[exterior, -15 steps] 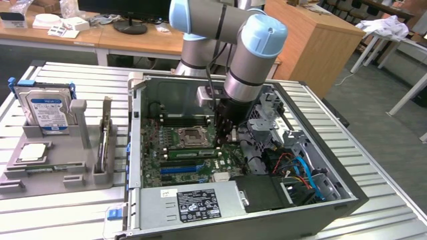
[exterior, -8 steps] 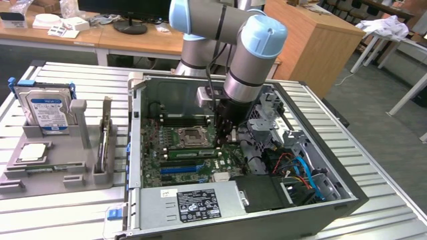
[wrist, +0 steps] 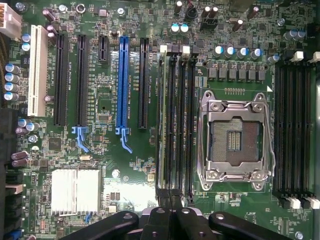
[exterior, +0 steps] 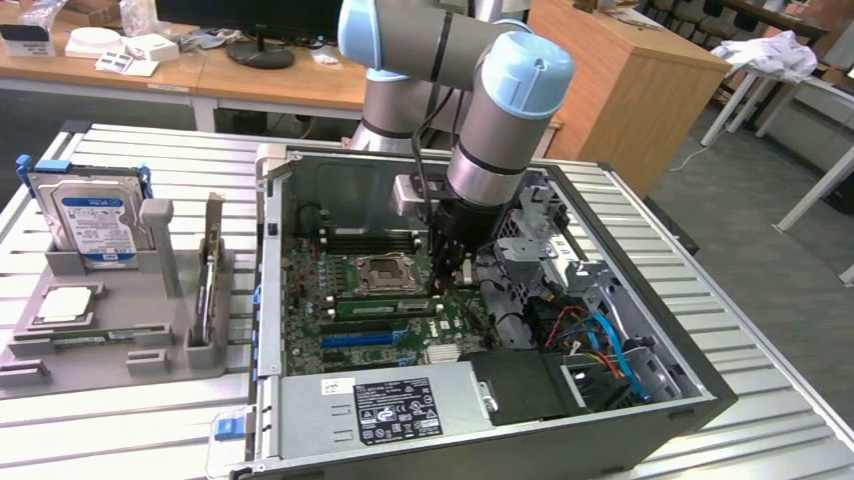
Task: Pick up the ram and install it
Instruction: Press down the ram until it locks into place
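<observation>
And here is the arm reaching down into the open computer case, which lies on its side on the slatted table. The end effector hangs low over the motherboard, just beside the empty silver processor socket and close above the bank of memory slots next to it. Its fingers are drawn fully together with nothing between them.

From the wrist view, the black fingertips meet right at the end of the memory slots. The ram stands edge-on in the outermost slot of that bank, a thin green strip running the slot's full length, on the side toward the black expansion slot and the blue expansion slot. It looks seated level, though from straight above that is hard to judge. On the far side of the processor socket sits a second bank of black memory slots with white latches.

Over at the exterior view's left, well apart from the case, a grey holder carries a blue-labelled hard drive standing upright, and a small square silver chip lies flat near it. A finned silver heatsink sits on the board beyond the expansion slots.
</observation>
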You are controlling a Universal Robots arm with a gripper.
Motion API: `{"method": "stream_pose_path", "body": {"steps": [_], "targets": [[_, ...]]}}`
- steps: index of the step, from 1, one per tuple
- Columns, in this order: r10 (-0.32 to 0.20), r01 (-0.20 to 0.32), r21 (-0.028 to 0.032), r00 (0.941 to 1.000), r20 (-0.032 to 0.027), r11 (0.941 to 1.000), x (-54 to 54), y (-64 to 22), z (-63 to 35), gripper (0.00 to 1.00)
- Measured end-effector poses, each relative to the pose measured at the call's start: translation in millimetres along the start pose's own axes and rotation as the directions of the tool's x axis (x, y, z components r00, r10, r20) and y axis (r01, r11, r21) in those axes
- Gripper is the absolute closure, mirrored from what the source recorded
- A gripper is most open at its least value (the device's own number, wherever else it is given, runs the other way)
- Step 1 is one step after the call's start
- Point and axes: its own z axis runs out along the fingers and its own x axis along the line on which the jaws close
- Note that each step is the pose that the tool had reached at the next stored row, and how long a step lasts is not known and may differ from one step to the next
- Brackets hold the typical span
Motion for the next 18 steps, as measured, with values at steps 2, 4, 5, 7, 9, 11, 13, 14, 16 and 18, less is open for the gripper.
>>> {"method": "stream_pose_path", "body": {"steps": [2,4,5,7,9,11,13,14,16,18], "targets": [[0.000,0.000,0.0000,1.0000,-0.0001,1.0000,0.0,0.0,0.2,0.89],[0.000,0.000,0.0000,1.0000,0.0001,1.0000,0.0,0.0,0.4,0.89],[0.000,0.000,0.0001,1.0000,0.0000,1.0000,0.0,0.0,0.5,0.89],[0.000,0.000,0.0000,1.0000,0.0000,1.0000,0.1,0.0,1.5,0.89],[0.000,0.000,0.0000,1.0000,0.0001,1.0000,0.1,-0.1,1.8,0.89],[0.000,0.000,0.0000,1.0000,0.0000,1.0000,0.1,-0.1,2.6,0.89],[0.000,0.000,0.0000,1.0000,0.0000,1.0000,0.2,-0.1,3.7,0.89],[0.000,0.000,0.0000,1.0000,0.0000,1.0000,0.2,-0.1,3.8,0.89],[0.000,0.000,0.0000,1.0000,0.0000,1.0000,0.2,-0.1,4.3,0.89],[0.000,0.000,0.0001,1.0000,0.0000,1.0000,0.2,-0.1,4.7,0.89]]}}
